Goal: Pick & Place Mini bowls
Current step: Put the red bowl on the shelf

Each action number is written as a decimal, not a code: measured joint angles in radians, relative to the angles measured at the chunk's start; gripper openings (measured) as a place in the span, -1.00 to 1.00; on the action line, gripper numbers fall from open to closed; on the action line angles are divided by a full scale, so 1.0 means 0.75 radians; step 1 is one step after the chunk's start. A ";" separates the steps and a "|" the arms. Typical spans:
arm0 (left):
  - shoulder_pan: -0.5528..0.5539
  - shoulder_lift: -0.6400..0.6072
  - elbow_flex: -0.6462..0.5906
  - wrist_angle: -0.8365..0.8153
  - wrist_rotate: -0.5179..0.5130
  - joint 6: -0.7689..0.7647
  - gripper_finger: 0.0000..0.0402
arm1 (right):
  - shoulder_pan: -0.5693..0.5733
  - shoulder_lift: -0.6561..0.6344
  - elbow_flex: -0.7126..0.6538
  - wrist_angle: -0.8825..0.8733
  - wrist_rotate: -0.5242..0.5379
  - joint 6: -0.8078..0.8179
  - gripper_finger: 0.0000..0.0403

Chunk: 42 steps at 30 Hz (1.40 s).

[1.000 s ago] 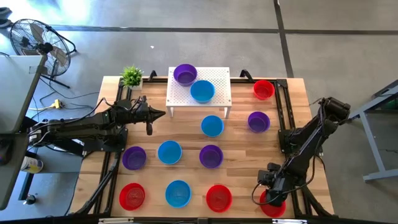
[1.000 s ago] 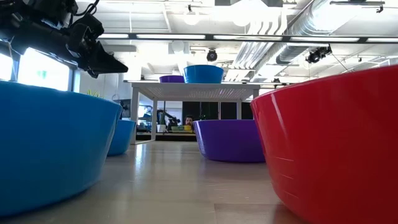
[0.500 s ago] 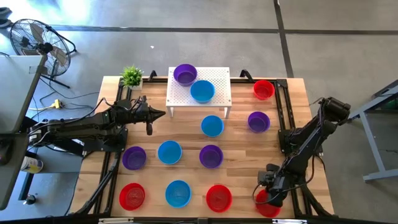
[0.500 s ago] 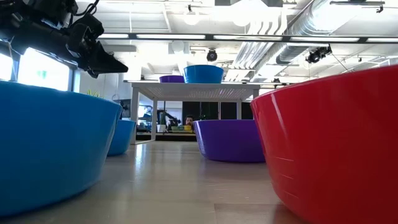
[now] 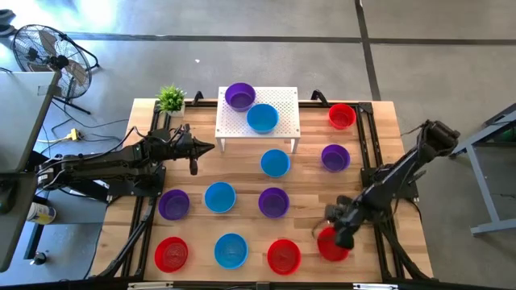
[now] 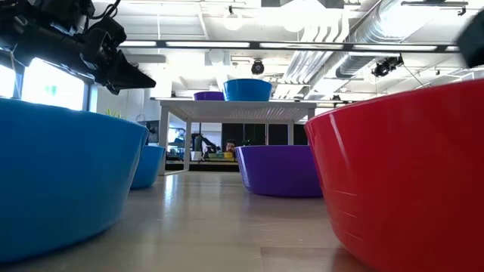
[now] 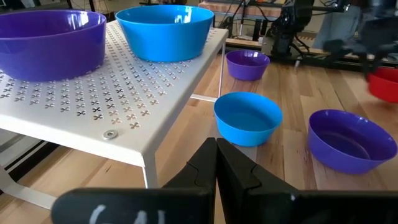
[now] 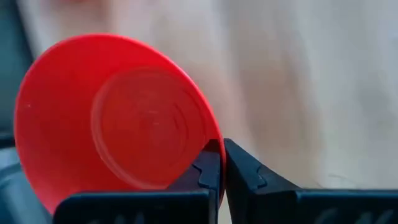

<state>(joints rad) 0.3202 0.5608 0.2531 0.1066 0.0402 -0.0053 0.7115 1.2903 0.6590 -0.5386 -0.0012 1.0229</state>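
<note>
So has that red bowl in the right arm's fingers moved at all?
Yes. The red bowl, pinched by the right gripper, has shifted left, toward the red bowl beside it.

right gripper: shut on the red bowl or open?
Shut: the right gripper pinches the red bowl by its rim, fingers together on the edge, in the right wrist view.

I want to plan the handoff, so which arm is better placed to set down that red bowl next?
The right. Its gripper is already shut on the red bowl's rim, near the table's front right. The left gripper sits shut beside the white stand, far from that bowl.
</note>
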 joint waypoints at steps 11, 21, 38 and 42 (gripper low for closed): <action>0.000 0.000 0.000 -0.001 0.000 0.000 -1.00 | -0.448 -0.160 0.000 -0.375 0.202 -0.144 -0.98; 0.000 0.000 0.000 -0.001 0.000 0.000 -1.00 | -0.728 -0.160 0.000 -0.430 0.268 -0.193 -0.98; 0.000 0.000 0.000 -0.001 0.001 0.000 -1.00 | -0.845 -0.159 -0.103 -0.309 0.271 -0.250 -0.85; 0.000 0.000 0.000 -0.001 0.001 0.000 -1.00 | -0.845 -0.159 -0.037 -0.303 0.272 -0.322 -0.63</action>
<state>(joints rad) 0.3202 0.5610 0.2531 0.1062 0.0406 -0.0051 0.0780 1.1713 0.6312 -0.7654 0.2025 0.7813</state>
